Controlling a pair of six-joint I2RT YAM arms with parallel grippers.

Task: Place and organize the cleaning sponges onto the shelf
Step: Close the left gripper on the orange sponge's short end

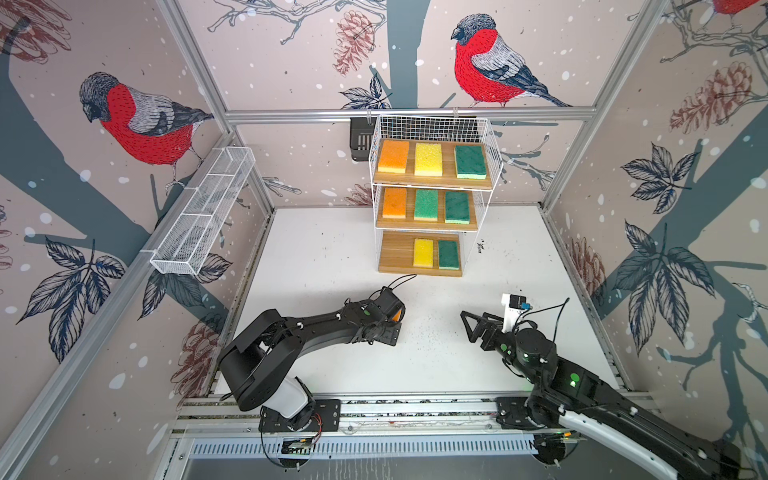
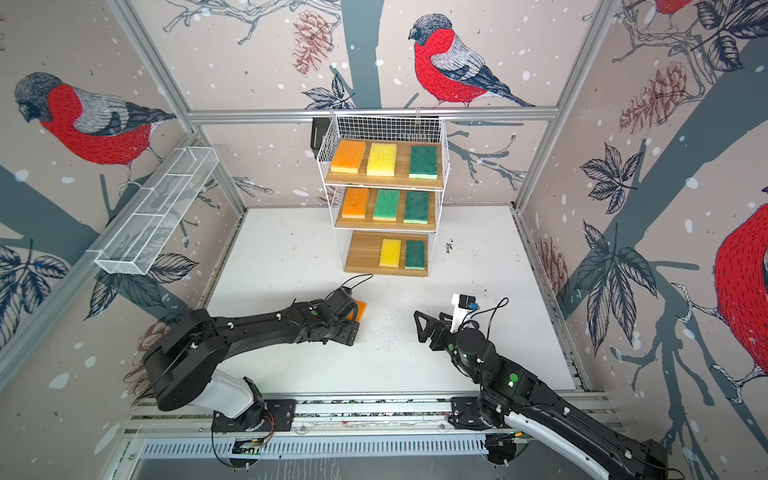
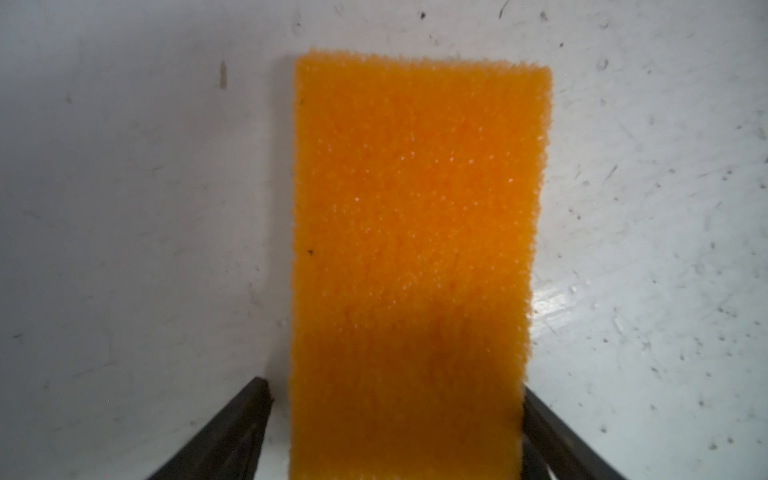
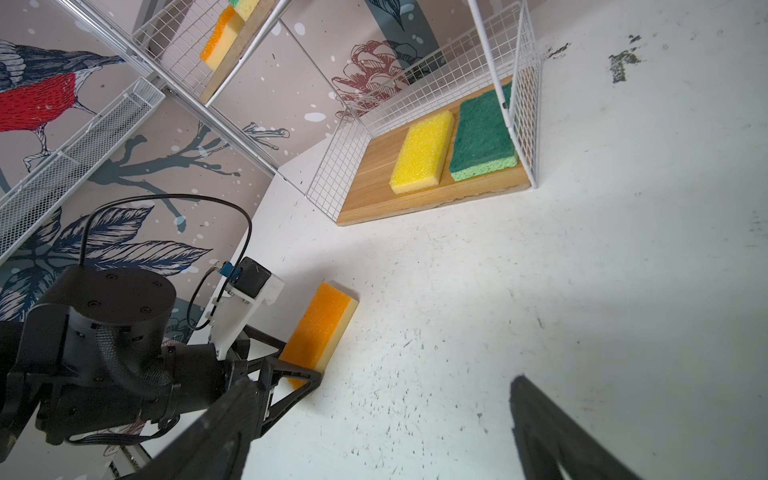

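Straddling orange sponge (image 3: 415,249) — shelf (image 1: 397,254) beyond.

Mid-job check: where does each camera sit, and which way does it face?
Top views: high over the front, looking down and back at the shelf; left arm and right arm show.
Left wrist: on the left arm, looking down on the orange sponge on the table; its fingers flank it.
Right wrist: on the right arm, low, facing the shelf's bottom board and the left arm; its fingers show.
Shared: both wrist views show that sponge.
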